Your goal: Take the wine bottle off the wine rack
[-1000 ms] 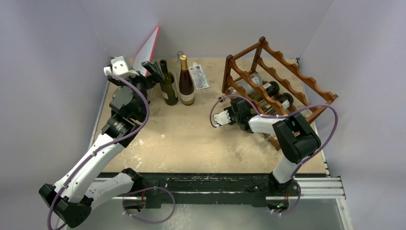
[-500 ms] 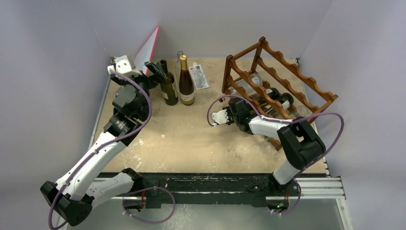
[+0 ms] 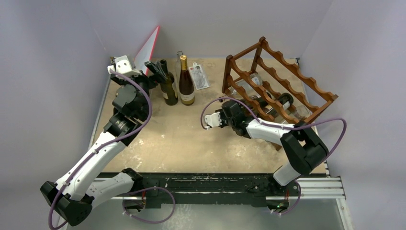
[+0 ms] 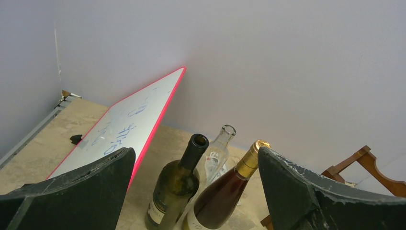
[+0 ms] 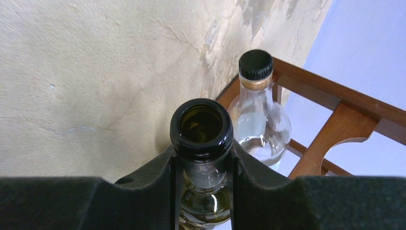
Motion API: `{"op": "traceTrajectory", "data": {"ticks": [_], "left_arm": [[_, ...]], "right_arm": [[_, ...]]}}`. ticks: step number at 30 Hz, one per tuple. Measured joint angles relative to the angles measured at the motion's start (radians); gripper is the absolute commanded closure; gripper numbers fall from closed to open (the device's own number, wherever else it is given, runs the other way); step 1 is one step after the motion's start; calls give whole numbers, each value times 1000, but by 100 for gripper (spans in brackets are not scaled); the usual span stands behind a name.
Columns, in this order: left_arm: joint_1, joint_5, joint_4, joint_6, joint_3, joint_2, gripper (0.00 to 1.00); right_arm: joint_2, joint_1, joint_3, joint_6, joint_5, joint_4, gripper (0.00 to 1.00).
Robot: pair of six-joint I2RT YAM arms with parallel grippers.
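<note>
Right end effector (image 5: pixel 201 165) clamps the neck of a dark green wine bottle (image 5: pixel 201 125) lying in the wine rack (image 5: pixel 342 122) at the worktop's (image 3: pixel 191 139) right rear.

Held only just below its uncapped mouth, the bottle could slip or droop once its body leaves the rails. A crooked pull might snag the scalloped wood and drag the rack, or knock the clear, black-capped bottle (image 5: pixel 256 100) just beside it. Left end effector (image 4: pixel 196 191) hangs wide open, gripping nothing, near three standing bottles (image 4: pixel 174 191). Faint blue handwriting on the red-edged whiteboard (image 4: pixel 119 129) cannot be read; the bottle labels and a printed card (image 3: pixel 200 75) are too small to make out.
</note>
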Motion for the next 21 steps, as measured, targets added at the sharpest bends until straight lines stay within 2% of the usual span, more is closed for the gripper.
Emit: {"op": "traceTrajectory", "data": {"ticks": [11,21], "left_arm": [[0,0,0,0,0,0,0],[2,-8,0,1,0,0,0]], "right_arm": [[-97,87,0,117,-99,-11,100],[-112,195,27,194,-139,-11,100]]}}
